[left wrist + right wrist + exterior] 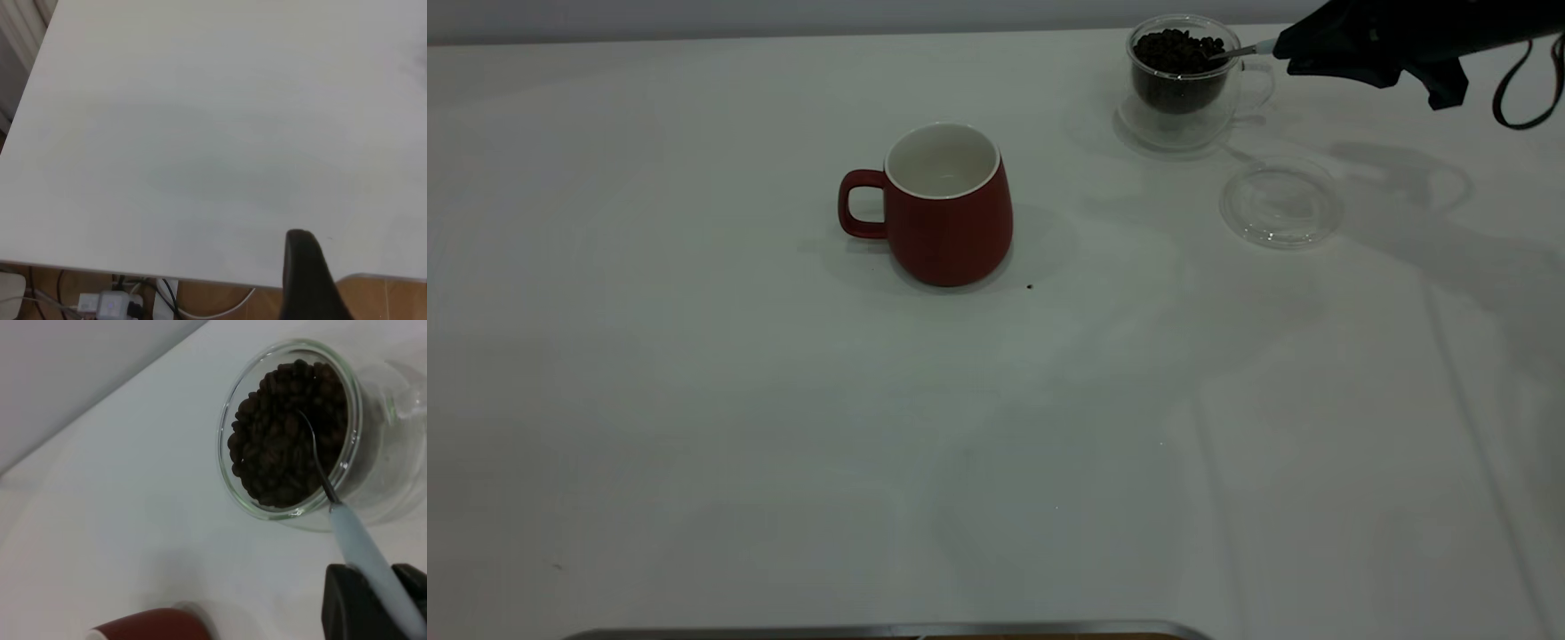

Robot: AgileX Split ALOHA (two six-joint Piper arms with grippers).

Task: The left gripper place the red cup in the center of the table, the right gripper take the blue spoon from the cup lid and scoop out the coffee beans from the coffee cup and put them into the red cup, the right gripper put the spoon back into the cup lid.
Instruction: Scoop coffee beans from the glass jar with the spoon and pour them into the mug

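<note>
The red cup (pixel 947 209) stands upright near the table's middle, handle to the left, its white inside empty; its rim shows in the right wrist view (pixel 150 625). The coffee cup (pixel 1183 80) stands at the back right, full of coffee beans (pixel 1178 49). My right gripper (pixel 1289 49) is shut on the blue spoon (pixel 363 553) by its pale handle, beside the coffee cup's rim. The spoon's metal bowl (pixel 310 443) lies in the beans (pixel 287 433). The cup lid (pixel 1280 203) lies empty in front of the coffee cup. My left gripper shows one black finger (pixel 307 280) over the table edge.
A single dark bean (pixel 1030 286) lies on the table just right of the red cup's base. The table's own cut-out edge shows at the front. Cables and a power strip (pixel 110 303) lie on the floor below the table edge.
</note>
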